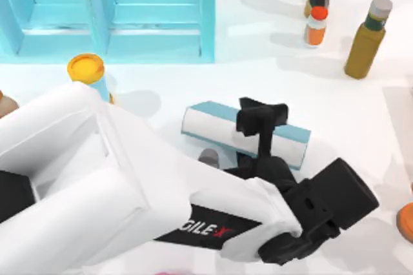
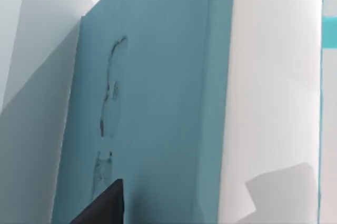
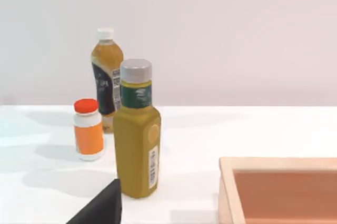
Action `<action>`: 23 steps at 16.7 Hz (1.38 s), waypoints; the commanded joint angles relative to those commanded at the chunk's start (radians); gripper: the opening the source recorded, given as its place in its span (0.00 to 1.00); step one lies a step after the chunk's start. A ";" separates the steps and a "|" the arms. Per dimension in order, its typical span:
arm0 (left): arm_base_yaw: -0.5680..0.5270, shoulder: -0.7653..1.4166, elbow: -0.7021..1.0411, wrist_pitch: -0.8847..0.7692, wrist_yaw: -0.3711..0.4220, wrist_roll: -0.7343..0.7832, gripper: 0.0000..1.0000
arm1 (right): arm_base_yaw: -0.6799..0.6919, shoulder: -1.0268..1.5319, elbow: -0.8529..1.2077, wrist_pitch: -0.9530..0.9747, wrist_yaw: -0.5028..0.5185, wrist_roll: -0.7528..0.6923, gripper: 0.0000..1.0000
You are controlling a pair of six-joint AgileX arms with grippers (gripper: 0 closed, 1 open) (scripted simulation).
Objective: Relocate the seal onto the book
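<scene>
While the left gripper (image 1: 261, 120) hangs over the book (image 1: 293, 139) near the table's (image 1: 258, 75) middle, whether its jaws hold anything cannot be told. Its wrist view has the teal cover (image 2: 158, 103) close below. No seal can be made out. Bottles (image 3: 136, 129) stand at the far right.

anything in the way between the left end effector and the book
Nothing visible. In the top view the left end effector is over the middle of the book, and the left wrist view looks straight onto the teal cover with nothing lying on it. The bottles stand well off, toward the table's far right.
</scene>
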 joint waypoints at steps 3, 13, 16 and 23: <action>-0.012 0.005 0.010 -0.032 -0.004 -0.034 1.00 | 0.000 0.000 0.000 0.000 0.000 0.000 1.00; -0.222 0.077 0.149 -0.762 -0.012 -0.736 1.00 | 0.000 0.000 0.000 0.000 0.000 0.000 1.00; -0.292 0.095 0.190 -1.053 -0.009 -0.998 1.00 | 0.000 0.000 0.000 0.000 0.000 0.000 1.00; -0.389 0.111 0.243 -1.419 -0.002 -1.341 1.00 | 0.000 0.000 0.000 0.000 0.000 0.000 1.00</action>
